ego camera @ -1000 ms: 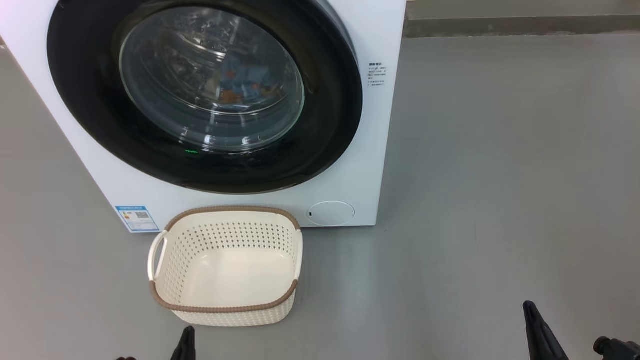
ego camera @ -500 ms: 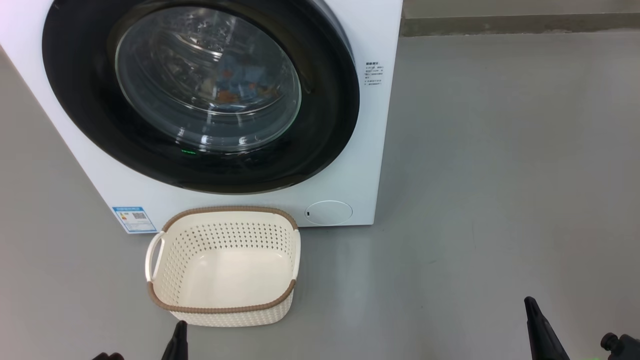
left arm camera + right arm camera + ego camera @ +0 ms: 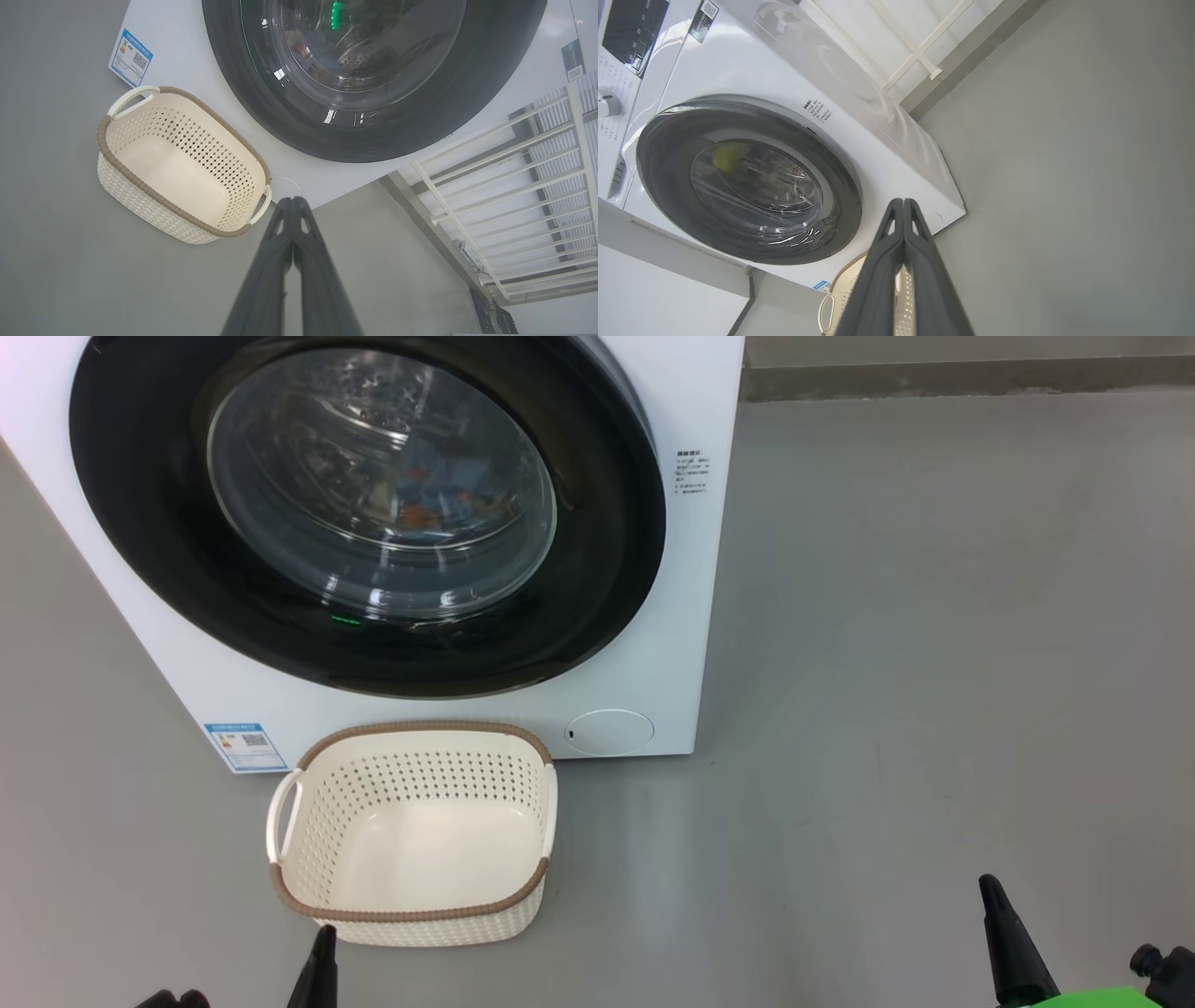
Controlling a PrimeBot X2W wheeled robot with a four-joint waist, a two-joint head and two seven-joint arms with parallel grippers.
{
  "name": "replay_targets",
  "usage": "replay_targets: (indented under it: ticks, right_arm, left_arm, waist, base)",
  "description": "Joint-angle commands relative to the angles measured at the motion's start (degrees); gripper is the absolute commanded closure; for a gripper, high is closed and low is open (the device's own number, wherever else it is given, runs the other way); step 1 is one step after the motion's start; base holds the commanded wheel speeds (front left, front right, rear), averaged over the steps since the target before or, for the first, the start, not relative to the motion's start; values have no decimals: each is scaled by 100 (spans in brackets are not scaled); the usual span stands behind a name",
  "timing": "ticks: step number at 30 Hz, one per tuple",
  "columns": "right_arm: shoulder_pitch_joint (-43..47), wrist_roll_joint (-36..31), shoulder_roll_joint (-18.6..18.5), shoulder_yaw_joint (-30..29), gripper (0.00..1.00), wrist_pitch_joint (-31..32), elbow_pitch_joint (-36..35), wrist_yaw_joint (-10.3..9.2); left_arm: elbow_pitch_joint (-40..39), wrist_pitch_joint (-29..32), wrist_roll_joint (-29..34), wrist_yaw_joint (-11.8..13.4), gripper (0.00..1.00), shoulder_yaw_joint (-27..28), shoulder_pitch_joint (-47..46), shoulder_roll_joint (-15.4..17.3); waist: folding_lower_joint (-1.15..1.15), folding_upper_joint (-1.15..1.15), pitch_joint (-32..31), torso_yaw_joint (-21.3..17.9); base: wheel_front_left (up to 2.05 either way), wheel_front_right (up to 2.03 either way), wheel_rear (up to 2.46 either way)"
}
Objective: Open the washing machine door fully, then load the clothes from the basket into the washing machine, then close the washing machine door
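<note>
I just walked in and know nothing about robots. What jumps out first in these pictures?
The big glossy black door of the white washer dominates the head view; it is shut, with blue and orange clothes glimpsed through its glass. On the grey floor right in front sits a cream basket, empty. Low in the picture, the left gripper and right gripper are pinched shut, holding nothing.

The washing machine (image 3: 695,616) is white, the washing machine door (image 3: 140,541) glossy black. The basket (image 3: 425,775) is cream, dotted with holes, brown-rimmed. Blue-and-orange clothes (image 3: 439,499) show behind glass. The floor (image 3: 934,663) is grey.
</note>
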Motion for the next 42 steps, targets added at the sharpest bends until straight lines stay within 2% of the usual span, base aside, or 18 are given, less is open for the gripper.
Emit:
replay_targets:
  ticks: [1, 42]
  right_arm:
    - [-264, 206, -71, 46, 100, 27, -118, -17]
    - [-785, 2927, -76, 19, 100, 724, 186, -29]
  left_arm:
    - [-109, 55, -137, -45, 100, 150, -247, 96]
    - [-61, 742, -2439, -182, 100, 748, -610, 128]
  waist:
    - [0, 0, 1, -4]
    - [-1, 0, 42, -126]
  base:
    - [0, 0, 0]
    - [0, 0, 0]
